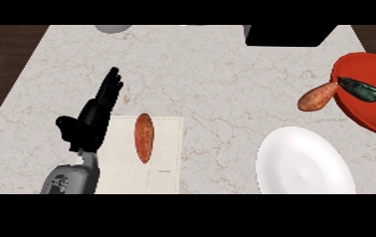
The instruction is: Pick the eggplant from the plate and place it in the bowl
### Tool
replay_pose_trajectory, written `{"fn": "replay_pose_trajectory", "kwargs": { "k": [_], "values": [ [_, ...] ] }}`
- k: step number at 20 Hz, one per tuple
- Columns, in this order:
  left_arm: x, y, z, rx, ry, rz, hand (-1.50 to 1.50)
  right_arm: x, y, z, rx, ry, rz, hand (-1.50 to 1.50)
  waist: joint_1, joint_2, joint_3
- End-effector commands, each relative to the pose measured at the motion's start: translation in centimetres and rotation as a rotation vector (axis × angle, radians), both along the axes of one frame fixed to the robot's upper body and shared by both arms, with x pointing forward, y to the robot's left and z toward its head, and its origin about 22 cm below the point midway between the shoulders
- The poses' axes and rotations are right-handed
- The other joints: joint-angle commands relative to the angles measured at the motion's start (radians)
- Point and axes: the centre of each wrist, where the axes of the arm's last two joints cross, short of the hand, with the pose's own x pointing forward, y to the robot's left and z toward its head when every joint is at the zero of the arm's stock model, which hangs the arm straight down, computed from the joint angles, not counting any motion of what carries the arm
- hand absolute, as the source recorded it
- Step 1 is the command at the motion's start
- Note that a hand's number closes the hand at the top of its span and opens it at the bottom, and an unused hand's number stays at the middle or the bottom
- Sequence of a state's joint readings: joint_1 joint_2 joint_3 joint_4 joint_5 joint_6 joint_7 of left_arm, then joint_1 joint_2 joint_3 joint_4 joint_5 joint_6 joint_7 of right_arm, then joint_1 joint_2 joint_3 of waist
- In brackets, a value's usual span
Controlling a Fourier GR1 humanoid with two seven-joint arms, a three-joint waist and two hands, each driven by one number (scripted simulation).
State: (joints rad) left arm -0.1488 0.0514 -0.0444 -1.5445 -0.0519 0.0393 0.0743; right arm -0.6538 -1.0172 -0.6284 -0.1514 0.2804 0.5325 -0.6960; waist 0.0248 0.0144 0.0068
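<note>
At the right edge of the frame we see the dark eggplant (358, 88) lying on the red plate (354, 66), a sweet potato (318, 97) leaning on the plate's rim. The white bowl (303, 165) at lower right is bare, so the eggplant does not yet lie where the task wants it. At lower left our left robot hand (94, 115) rests open, fingers straight, holding nothing, beside another sweet potato (144, 137) on a pale cloth (165, 156) on the desk (198, 76). The right robot hand does not show.
</note>
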Motion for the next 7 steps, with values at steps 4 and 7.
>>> {"fn": "replay_pose_trajectory", "kwargs": {
  "k": [4,7],
  "values": [
    [-0.2,0.2,0.2,-0.005,0.004,-0.006,0.00,-2.5,-1.1,-1.1,0.074,-0.065,0.161,-1.50,-0.003,-0.001,0.002],
    [-0.2,1.7,0.1,-0.003,-0.014,0.010,0.00,-3.1,-1.4,-1.1,0.069,-0.046,0.170,-1.50,-0.003,-0.002,0.001]
  ]
}}
